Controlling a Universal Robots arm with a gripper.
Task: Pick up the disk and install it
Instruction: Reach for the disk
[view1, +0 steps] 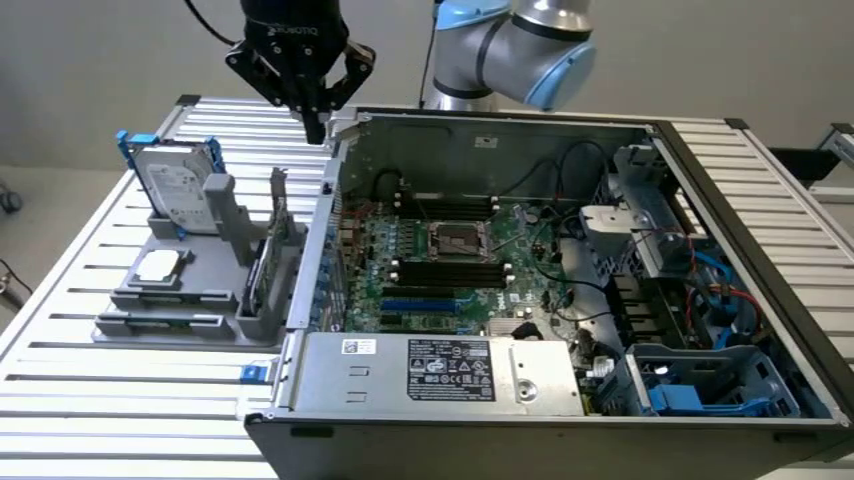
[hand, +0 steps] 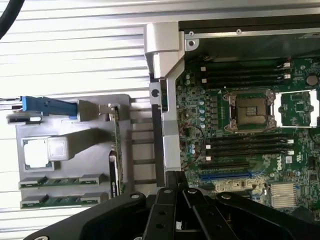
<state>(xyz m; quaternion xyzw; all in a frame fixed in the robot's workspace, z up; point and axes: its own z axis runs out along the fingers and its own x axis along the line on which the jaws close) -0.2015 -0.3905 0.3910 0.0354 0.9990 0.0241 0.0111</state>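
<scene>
tool (view1: 316, 128): fingers are shut tip to tip and nothing is held; it is hung in the air, and in the exterior view it is seen just by a top corner of the computer case (view1: 494, 135).
arm (view1: 514, 45): seen behind the case.
disk (view1: 180, 180): stood upright in its blue carrier at the far end of the grey rack (view1: 174, 325), at the exterior view's left; well apart from the tool and not touched.
disk, wrist view: its blue edge (hand: 47, 106) is seen from above.
processor chip (view1: 160, 265): laid flat on the rack, near the disk.
motherboard (view1: 454, 250): exposed inside the open case.
power-supply box (view1: 441, 370): set along the case's near side.
surface (view1: 67, 300): slatted metal, by which rack and case are carried.
</scene>
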